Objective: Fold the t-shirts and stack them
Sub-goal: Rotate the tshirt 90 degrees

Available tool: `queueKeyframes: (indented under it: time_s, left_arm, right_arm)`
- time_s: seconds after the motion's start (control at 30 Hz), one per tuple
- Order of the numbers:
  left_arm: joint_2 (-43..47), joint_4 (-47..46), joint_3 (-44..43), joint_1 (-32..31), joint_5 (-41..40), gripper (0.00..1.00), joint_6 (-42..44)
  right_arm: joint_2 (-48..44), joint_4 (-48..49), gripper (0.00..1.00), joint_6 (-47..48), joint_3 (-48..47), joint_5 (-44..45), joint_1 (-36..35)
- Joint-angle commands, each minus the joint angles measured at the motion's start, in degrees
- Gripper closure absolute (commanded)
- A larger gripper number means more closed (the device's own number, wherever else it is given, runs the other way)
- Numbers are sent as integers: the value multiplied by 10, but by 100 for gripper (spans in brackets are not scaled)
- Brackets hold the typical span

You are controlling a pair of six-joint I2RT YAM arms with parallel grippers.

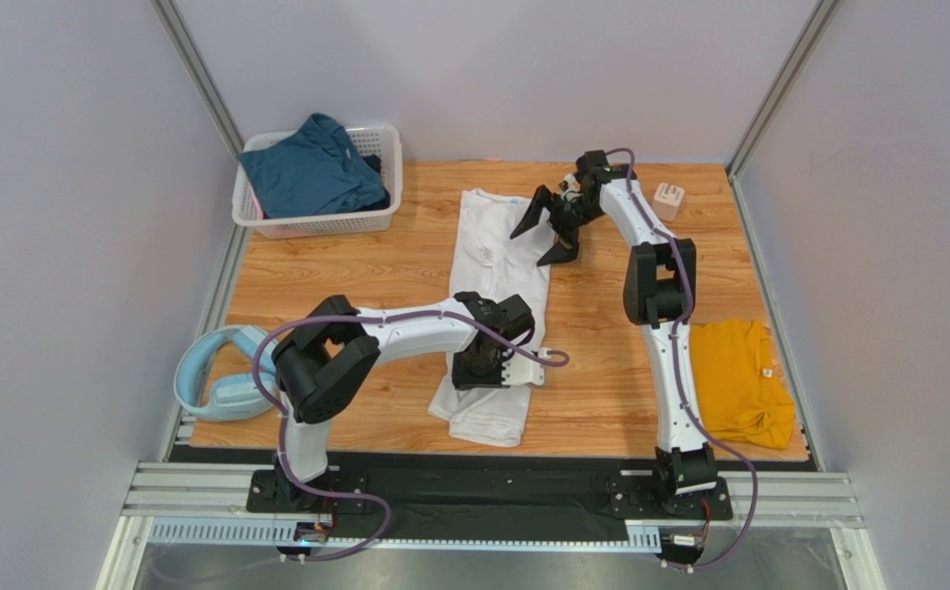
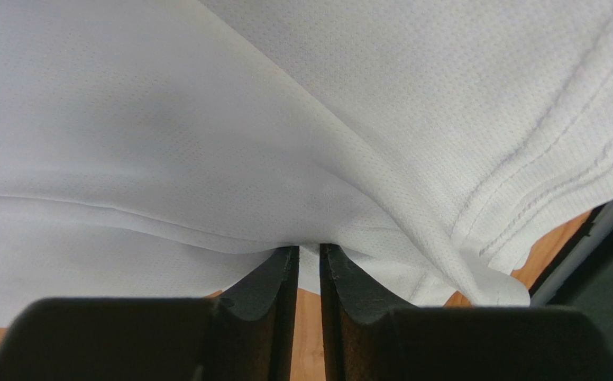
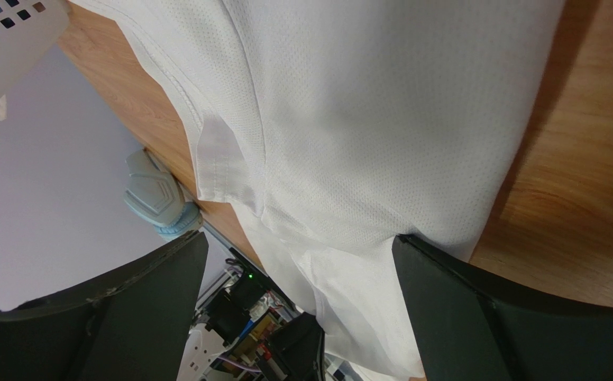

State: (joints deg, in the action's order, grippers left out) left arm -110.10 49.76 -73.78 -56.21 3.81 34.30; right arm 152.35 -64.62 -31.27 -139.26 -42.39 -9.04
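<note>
Top external view: the white t-shirt [image 1: 492, 246] is laid lengthwise down the frame's centre, pinched near its lower end by the left gripper [image 1: 489, 369], while the right gripper [image 1: 533, 247] is held wide open, empty, at its upper end.

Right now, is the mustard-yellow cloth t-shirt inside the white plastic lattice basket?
No, the mustard-yellow t-shirt lies on the wooden table, far from the white lattice basket.

You're working in a robot lab cell — bare grey panel walls [image 1: 504, 74], aluminium rails [image 1: 800, 502] edging a wood-grain table [image 1: 356, 271].
</note>
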Motion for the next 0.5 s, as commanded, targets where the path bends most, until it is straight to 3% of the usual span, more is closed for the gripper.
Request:
queueKeyframes:
  time_s: [0.0,0.23,0.37,0.47]
  left_arm:
    - [-42,-8,-12,-10,118,78,-20]
    - [-14,-4,-14,-11,128,79,-44]
    - [61,-13,-35,29,111,81,-87]
    - [130,-4,-75,96,111,82,-129]
  right_arm:
    - [45,39,2,19,-10,47,10]
    - [41,53,2,25,-15,19,10]
    - [-21,69,0,37,-14,28,-1]
    - [-64,71,0,38,-8,47,-9]
